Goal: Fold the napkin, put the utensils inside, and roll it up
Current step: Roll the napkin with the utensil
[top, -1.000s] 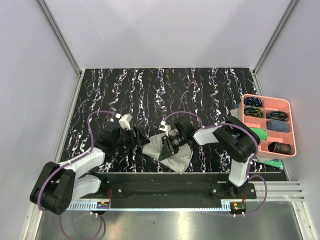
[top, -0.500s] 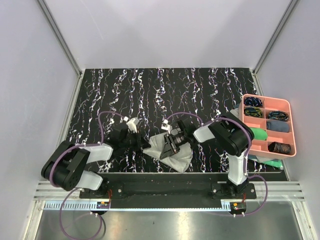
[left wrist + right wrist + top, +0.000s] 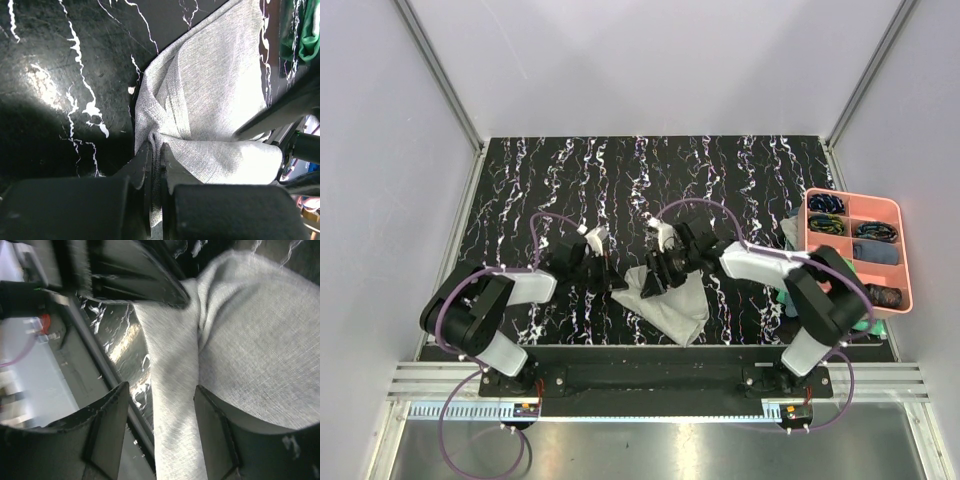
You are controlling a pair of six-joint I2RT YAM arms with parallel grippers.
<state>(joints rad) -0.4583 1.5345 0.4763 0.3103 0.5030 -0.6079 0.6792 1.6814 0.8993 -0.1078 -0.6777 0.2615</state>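
One light grey napkin (image 3: 672, 306) lies rumpled on the black white-veined table (image 3: 720, 180), close to the near edge and about midway between the two arm bases, with its left corner drawn up off the surface. The left gripper (image 3: 616, 285) is at that corner. In the left wrist view, the left gripper (image 3: 155, 150) has its fingers pressed together on a pinched ridge of the napkin (image 3: 210, 85), which fans out away from them in soft creases. The right gripper (image 3: 654, 282) sits just to the right of it, over the cloth's far edge, so the two tools are nearly touching. In the right wrist view, the right gripper (image 3: 161, 388) has its fingers (image 3: 107, 425) spread wide. A narrow folded strip of the napkin (image 3: 250, 340) runs up through the gap between them (neither pad can be seen pressing on it), and the dark body of the left gripper (image 3: 135, 280) is at the top of that strip. Well apart from all this, at the right edge of the table, stands a pink tray (image 3: 827, 246) with compartments holding small dark coiled items. A bright green cloth (image 3: 838, 268) lies against its left side, and a teal one (image 3: 868, 327) lies just near of it.
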